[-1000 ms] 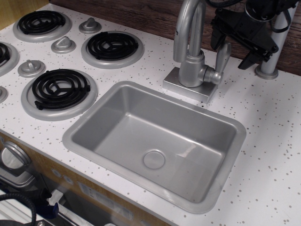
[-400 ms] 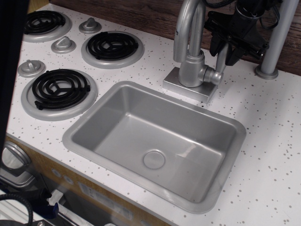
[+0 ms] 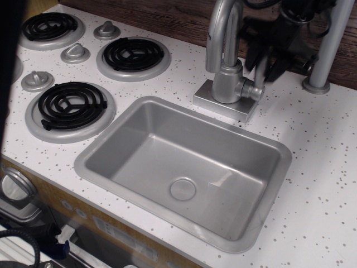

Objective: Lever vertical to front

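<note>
The lever [image 3: 261, 73] is a short silver-grey rod that stands nearly upright from the round pivot [image 3: 254, 90] on the right side of the faucet body [image 3: 227, 81]. My black gripper [image 3: 264, 70] comes down from the upper right. One finger is on each side of the lever's upper half. The fingers [image 3: 278, 66] look slightly blurred and still apart, with a small gap to the rod. The lever's top is partly hidden by the gripper.
The tall curved spout [image 3: 222, 28] rises just left of the lever. A grey pole [image 3: 330, 39] with a round base [image 3: 317, 85] stands to the right. The sink [image 3: 89, 162] lies in front. Black burners [image 3: 71, 105] and knobs are at the left.
My gripper has come down and to the left from beside the pole, and now straddles the lever. The lever still stands nearly upright.
</note>
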### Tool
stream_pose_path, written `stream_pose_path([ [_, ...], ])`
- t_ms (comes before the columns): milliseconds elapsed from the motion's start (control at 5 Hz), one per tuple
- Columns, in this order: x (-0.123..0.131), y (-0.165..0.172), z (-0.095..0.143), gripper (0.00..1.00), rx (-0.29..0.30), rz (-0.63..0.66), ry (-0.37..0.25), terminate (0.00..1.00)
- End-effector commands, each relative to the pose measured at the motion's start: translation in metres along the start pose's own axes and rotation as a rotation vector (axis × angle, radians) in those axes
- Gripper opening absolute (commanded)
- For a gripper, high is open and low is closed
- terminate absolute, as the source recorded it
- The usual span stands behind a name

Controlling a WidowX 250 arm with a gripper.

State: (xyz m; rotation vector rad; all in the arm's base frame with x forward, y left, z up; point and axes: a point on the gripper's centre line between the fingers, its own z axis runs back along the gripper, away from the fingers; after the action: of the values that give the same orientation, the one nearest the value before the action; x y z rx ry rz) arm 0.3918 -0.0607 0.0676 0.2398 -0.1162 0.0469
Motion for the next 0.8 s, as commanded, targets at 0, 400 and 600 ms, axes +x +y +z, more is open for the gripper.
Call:
stream_pose_path([
  [0,-0.014,-0.011,0.018,0.00,-0.057,0.038,0.044,0.00],
  [400,-0.019,-0.009,-0.013,0.00,-0.147,0.051,0.059,0.00],
  [600,-0.020,-0.009,-0.022,0.00,-0.171,0.054,0.060,0.00],
])
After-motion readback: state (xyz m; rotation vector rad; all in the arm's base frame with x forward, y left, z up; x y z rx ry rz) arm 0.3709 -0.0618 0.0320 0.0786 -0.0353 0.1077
